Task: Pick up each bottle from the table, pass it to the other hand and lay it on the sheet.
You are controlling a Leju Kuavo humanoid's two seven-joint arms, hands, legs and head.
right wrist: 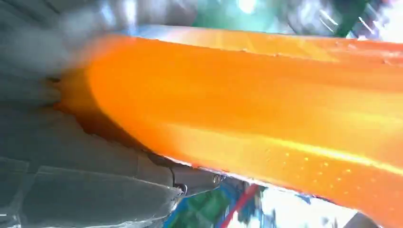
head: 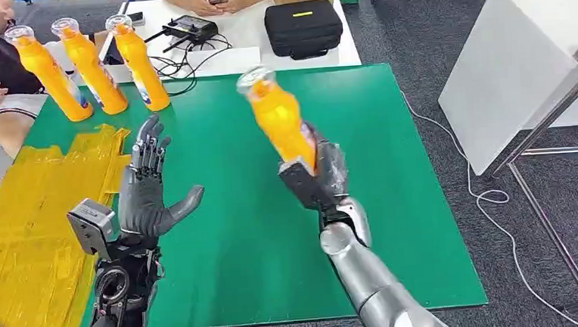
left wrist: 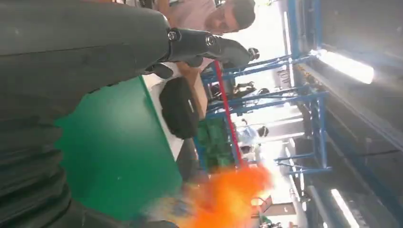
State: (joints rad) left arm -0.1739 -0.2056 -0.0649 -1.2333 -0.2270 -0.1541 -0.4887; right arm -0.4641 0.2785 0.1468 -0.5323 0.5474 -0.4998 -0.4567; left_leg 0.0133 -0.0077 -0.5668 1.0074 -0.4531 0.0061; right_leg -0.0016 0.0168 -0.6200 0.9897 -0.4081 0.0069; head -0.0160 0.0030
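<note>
The right hand (head: 318, 173) grips an orange bottle (head: 277, 117) around its lower end, fingers wrapped about the base. The bottle is lifted clear of the green table (head: 394, 202) and tilts away from the hand, its clear cap leaning toward the robot's left. In the right wrist view the same bottle (right wrist: 247, 114) runs across the frame as a broad orange body, with a grey finger pressed along its underside.

To the left of that hand, and apart from it, the left hand (head: 148, 189) is raised with the palm facing the bottle. Its fingers are spread and point upward, the thumb stretched out toward the right hand, and it holds nothing. There is a clear gap between the thumb tip and the bottle's base. In the left wrist view the left hand's dark fingers (left wrist: 209, 45) reach out straight, and the bottle appears as an orange blur beyond them.

Just outside the left hand, on the robot's left, a crumpled yellow sheet (head: 24, 225) covers that edge of the table.

Farther out, beyond the left hand's fingertips, three more orange bottles (head: 90, 66) stand upright in a row near the far left corner of the table. Behind them a white table (head: 247, 29) carries a black case (head: 304, 27) and some cables, with people seated at it.
</note>
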